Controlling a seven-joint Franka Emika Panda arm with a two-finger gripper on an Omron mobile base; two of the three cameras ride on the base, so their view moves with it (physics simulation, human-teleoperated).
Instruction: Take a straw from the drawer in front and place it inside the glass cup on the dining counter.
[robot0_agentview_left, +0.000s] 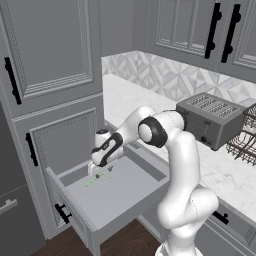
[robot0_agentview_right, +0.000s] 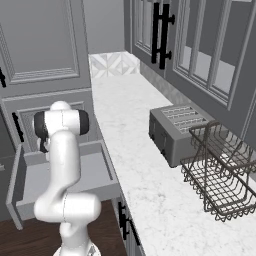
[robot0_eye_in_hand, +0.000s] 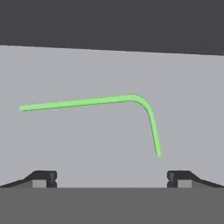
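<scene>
In the left base view, I saw the drawer (robot0_agentview_left: 116, 197) pulled out below the tall grey cabinet doors (robot0_agentview_left: 50, 50). The straw (robot0_agentview_left: 98, 178) lay flat on the grey floor of the drawer, near its back left corner. My claw (robot0_agentview_left: 96, 172) hung just above the straw, pointing down into the drawer. From this side I could not judge how far apart its fingers stood. Beside the drawer, on the marble desk (robot0_agentview_left: 220, 175), a toaster (robot0_agentview_left: 212, 118) stood, and the dark wire rack (robot0_agentview_left: 245, 140) was just beside the toaster.

In the right base view, the arm (robot0_agentview_right: 62, 165) stood in front of the drawer (robot0_agentview_right: 60, 177) and hid the middle of its inside. The toaster (robot0_agentview_right: 177, 132) was on the desk (robot0_agentview_right: 135, 150) well apart from the drawer, and the wire basket (robot0_agentview_right: 222, 172) touched or almost touched the toaster.

In the hand view, the straw (robot0_eye_in_hand: 87, 102) lay on the drawer floor (robot0_eye_in_hand: 87, 140), a long straight part and then a bend going down toward the right fingertip (robot0_eye_in_hand: 177, 177). The claw (robot0_eye_in_hand: 111, 178) was wide apart and held nothing. Both fingertips were below the straw, not touching it.
</scene>
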